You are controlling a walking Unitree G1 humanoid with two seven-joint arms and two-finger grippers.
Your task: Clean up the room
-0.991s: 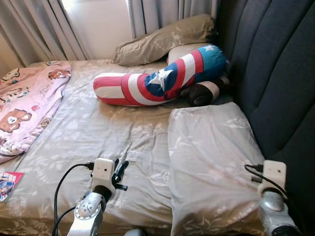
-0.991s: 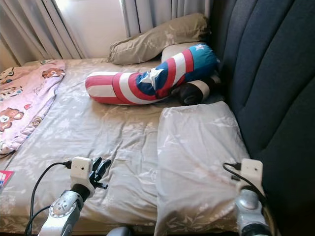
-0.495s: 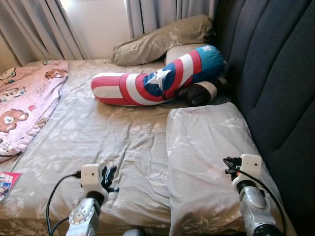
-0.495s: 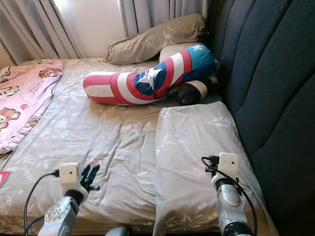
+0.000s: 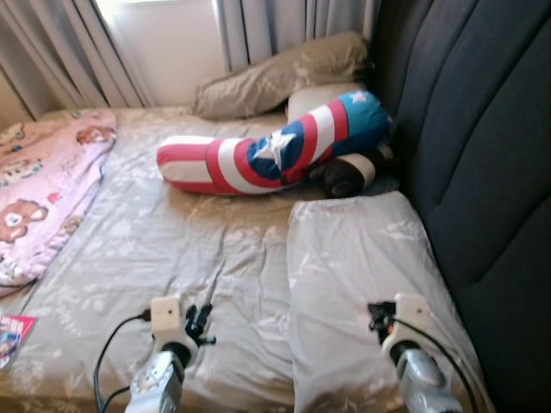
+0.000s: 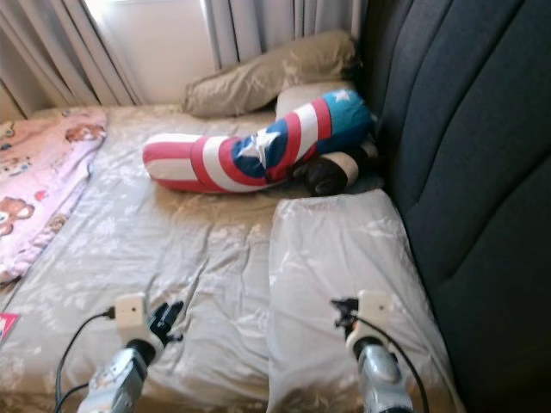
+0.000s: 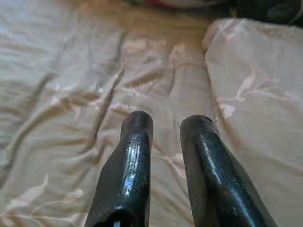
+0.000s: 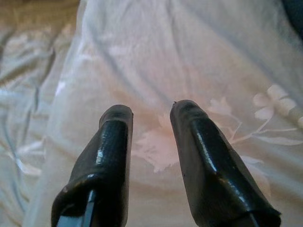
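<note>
Moved leftward since a second ago: the right arm, the left one barely moving; both at the bottom edge of the eye views, with the whole scene shifted as the head moved. Left gripper (image 7: 163, 127) fingers slightly apart, holding nothing, hovering over the rumpled sheet (image 5: 172, 249) just beside the pillow's edge. Right gripper (image 8: 151, 118) fingers likewise apart and empty, poised directly above the pillow (image 5: 362, 258), floral print visible between them. Pillow lying flat at the near right of the bed, against the dark headboard (image 5: 482, 146), long axis running away from the robot toward the bed's far end. Right arm judged nearer to it, fingers pointing along that axis; left arm off its left edge. Beyond, well apart from both grippers: striped bolster (image 5: 267, 155) lying crosswise, one end up against the headboard, a dark cushion (image 5: 344, 172) tucked under it, a tan pillow (image 5: 284, 73) behind by the curtains (image 5: 258, 26). Pink blanket (image 5: 43, 189) bunched at far left; a magazine (image 5: 13, 331) at the near left corner. No item yet grasped; tidying judged barely begun.
</note>
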